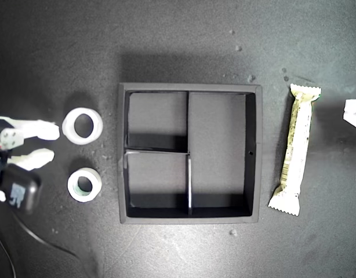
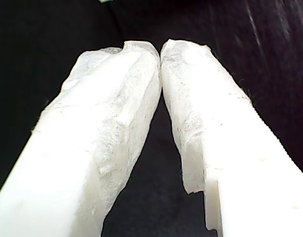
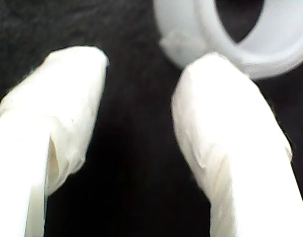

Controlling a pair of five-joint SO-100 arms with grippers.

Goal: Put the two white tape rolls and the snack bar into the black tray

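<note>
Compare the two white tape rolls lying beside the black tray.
The larger tape roll lies farther up the exterior view and looks all white; the smaller tape roll shows a greenish inner core. My second gripper is near the larger one. Both lie flat outside the black tray.

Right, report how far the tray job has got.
Nothing is done: the black tray holds nothing. In hand: my second gripper, open, sits beside the larger tape roll. Left: that roll, the smaller tape roll and the snack bar, all on the table. My first gripper is shut, holding nothing.
</note>
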